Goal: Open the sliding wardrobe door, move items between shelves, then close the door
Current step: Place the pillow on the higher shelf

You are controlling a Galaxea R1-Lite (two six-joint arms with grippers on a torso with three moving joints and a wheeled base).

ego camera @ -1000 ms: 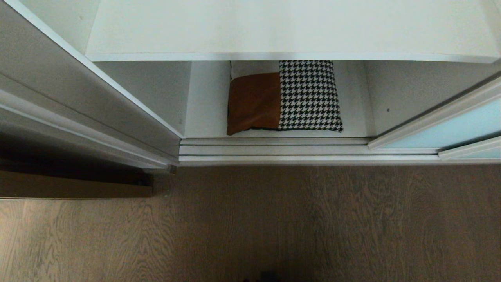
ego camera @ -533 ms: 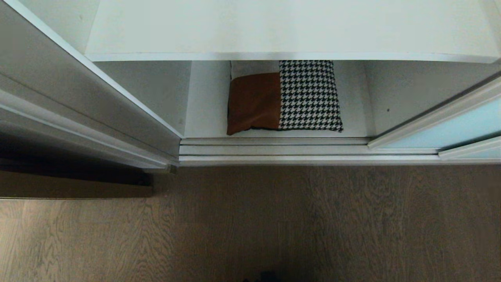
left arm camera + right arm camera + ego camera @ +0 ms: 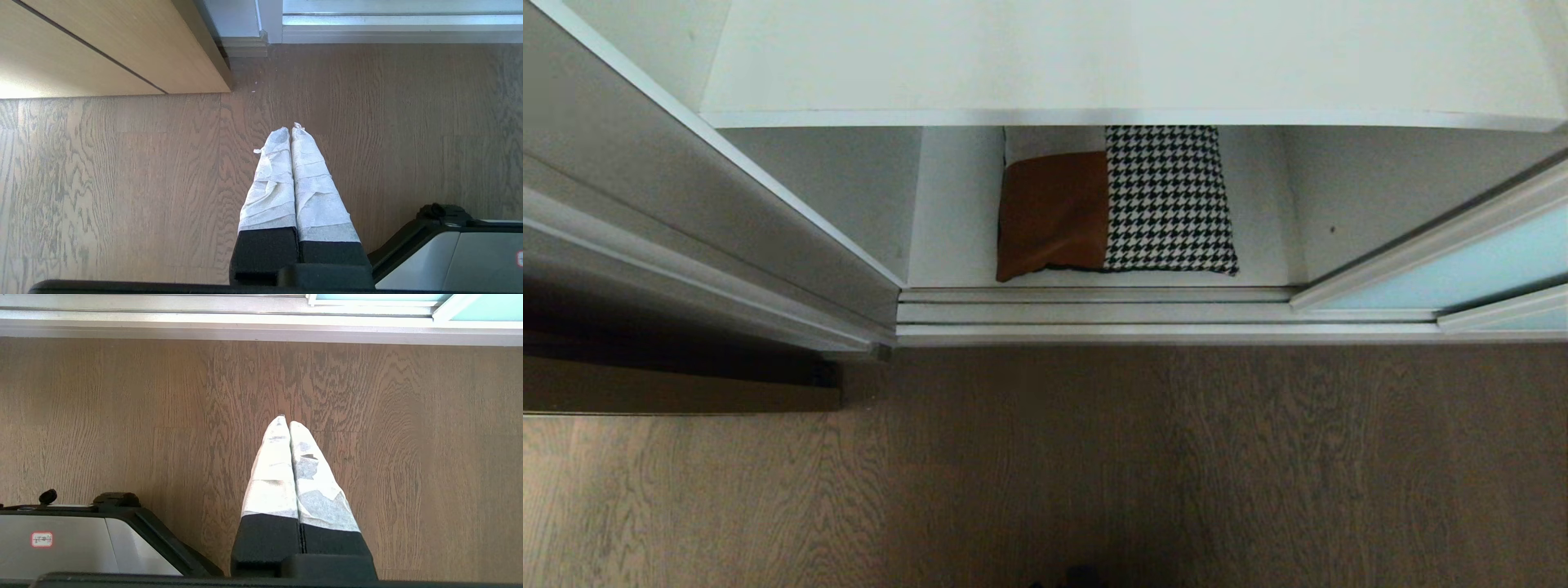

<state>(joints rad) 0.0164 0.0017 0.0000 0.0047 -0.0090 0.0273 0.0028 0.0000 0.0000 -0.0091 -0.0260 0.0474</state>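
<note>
White shelves (image 3: pixel 1127 65) fill the top of your head view, one board above another. On the lower shelf (image 3: pixel 956 212) lies the cushion (image 3: pixel 1115 208), flat, tan-brown leather on its left half and black-and-white houndstooth on its right (a pale grey patch shows at its far left corner). The sliding wardrobe door (image 3: pixel 1470 265), frosted aqua glass in a slim pale frame, stands pushed to your right, leaving the opening clear in front of the cushion. Neither arm appears in the head view. Your left gripper (image 3: pixel 290 130) hangs over the wooden floor (image 3: pixel 1094 457), its white-wrapped fingers pressed together and empty. Your right gripper (image 3: pixel 286 421) hangs likewise, fingers together, holding nothing.
</note>
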